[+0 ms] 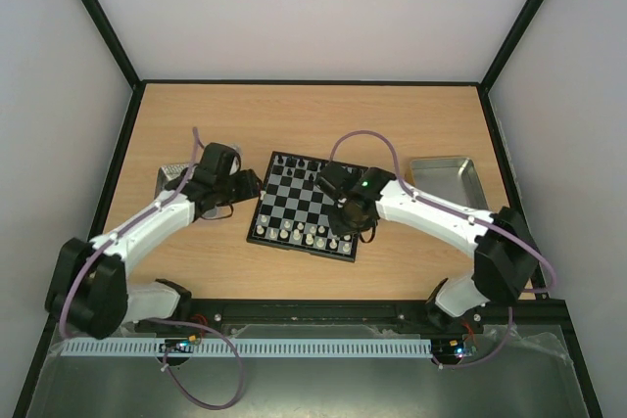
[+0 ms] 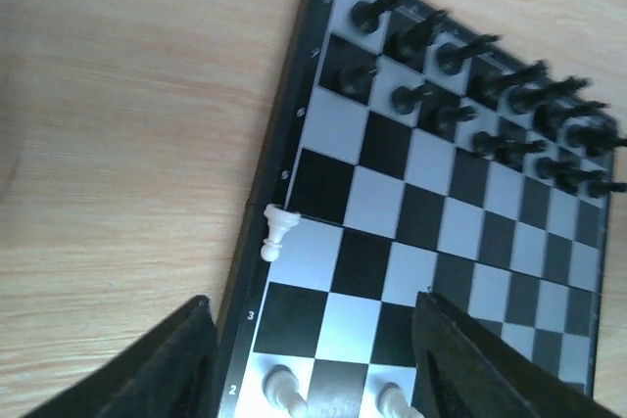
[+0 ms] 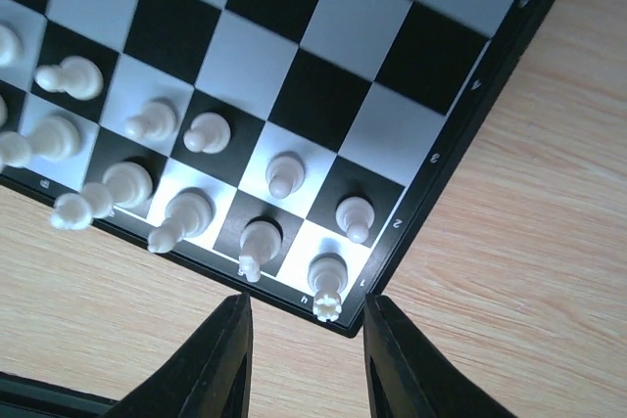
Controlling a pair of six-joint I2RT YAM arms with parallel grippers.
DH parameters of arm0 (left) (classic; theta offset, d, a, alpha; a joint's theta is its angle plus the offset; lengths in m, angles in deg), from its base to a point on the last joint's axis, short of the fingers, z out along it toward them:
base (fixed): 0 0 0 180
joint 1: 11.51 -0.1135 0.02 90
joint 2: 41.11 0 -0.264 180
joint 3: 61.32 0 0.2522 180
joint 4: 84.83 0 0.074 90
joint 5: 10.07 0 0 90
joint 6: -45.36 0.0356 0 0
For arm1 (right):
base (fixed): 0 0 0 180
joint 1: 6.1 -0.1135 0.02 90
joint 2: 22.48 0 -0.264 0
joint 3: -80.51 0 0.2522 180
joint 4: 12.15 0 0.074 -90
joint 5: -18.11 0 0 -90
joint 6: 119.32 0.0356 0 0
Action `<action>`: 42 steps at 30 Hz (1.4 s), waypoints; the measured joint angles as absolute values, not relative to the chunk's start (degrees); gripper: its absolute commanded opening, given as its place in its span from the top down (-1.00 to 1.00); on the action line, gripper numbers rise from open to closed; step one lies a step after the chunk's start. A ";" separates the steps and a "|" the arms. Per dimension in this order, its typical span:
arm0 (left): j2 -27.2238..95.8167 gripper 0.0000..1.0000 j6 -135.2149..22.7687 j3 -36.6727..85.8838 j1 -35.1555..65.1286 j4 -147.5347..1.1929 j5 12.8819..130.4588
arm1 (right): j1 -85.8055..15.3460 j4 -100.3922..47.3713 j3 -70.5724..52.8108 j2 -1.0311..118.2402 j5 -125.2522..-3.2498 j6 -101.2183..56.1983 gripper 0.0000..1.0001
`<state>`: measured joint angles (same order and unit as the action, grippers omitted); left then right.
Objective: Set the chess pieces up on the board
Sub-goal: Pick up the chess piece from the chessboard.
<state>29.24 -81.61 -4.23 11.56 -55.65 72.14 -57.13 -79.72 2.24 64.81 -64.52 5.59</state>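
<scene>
- Chessboard (image 1: 306,205): black and pale grey-white checks, with a thin black rim carrying tiny white markings.
- Black chess pieces (image 2: 453,54), upper right of the left wrist view.
- Cream-white chess pieces (image 3: 206,132), lower left of the right wrist view.
- Counter (image 1: 294,115): light brown wood grain.
- Tray (image 1: 446,181), right of the overhead frame: shiny silver-grey metal.
- Arms (image 1: 147,227): white shells, black joints, lilac cables (image 1: 362,134).
- Left end effector (image 2: 313,302) and right end effector (image 3: 309,302): black.

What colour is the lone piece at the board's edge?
The lone piece is cream-white, clearest in the left wrist view.
</scene>
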 measured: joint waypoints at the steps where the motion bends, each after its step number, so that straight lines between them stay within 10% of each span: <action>1: 30.96 0.01 -81.18 -3.88 11.58 -55.04 71.99 | -57.13 -79.58 2.24 63.78 -65.19 5.96 0.39; 6: 39.23 0.30 -79.10 -0.67 12.41 -52.85 71.79 | -57.13 -76.24 2.44 60.83 -68.21 8.08 0.42; 22: 53.52 0.20 -73.90 7.79 12.96 -50.31 71.40 | -57.13 -60.37 6.05 59.17 -71.73 11.14 0.47; 42: 59.92 0.71 -72.19 12.84 14.25 -47.19 75.72 | -57.13 -55.41 8.91 59.17 -70.98 11.89 0.51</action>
<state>59.92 -72.19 12.84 14.25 -47.19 75.72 -57.13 -55.41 8.91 59.17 -70.98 11.89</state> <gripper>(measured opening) 0.170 0.247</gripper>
